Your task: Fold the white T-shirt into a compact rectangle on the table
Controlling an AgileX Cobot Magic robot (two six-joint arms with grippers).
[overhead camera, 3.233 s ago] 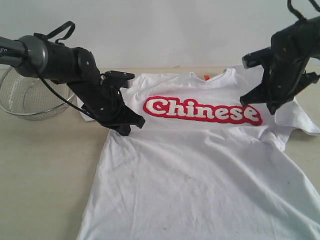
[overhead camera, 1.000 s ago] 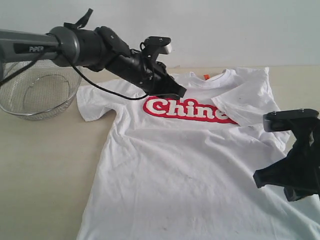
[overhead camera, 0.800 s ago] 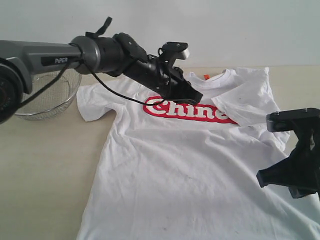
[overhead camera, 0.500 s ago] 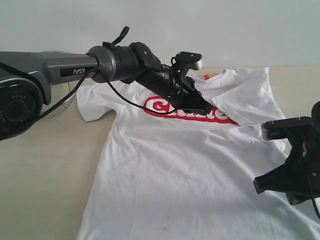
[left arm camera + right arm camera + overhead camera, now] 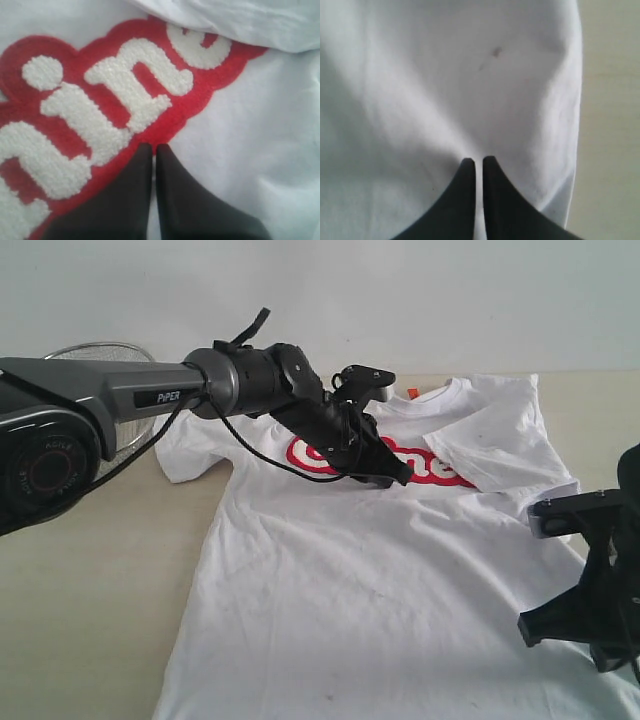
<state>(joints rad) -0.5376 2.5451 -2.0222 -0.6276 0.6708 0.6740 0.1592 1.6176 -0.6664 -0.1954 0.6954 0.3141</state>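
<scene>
Exterior view: white shirt [image 5: 380, 580] lies face-up on the table [image 5: 90, 590], collar at the far side, hem toward the camera.
Basket [image 5: 100, 350]: wire mesh, far left, mostly hidden behind the left arm.
Left arm [image 5: 130, 390]: comes in from the left and reaches out over the chest of the shirt.
Left gripper [image 5: 392, 475]: jaws pressed together with nothing between them. In the left wrist view its tips [image 5: 154, 146] sit at the lower red border of the lettering, under the "in". Cannot tell if they press the cloth.
Lettering [image 5: 440, 468]: red-outlined, across the chest; its middle is hidden by the gripper.
Tag [image 5: 412, 393]: orange, at the collar.
Sleeve [image 5: 490, 440]: the one on the right arm's side is folded inward over the chest, covering the end of the word.
Right gripper [image 5: 530, 625]: low at the right, over the shirt's side. The jaws are closed to a sliver with nothing seen between them. In the right wrist view the tips [image 5: 478, 160] are over plain white cloth, with the shirt's edge and bare table just beside. Contact with the cloth: cannot tell.
</scene>
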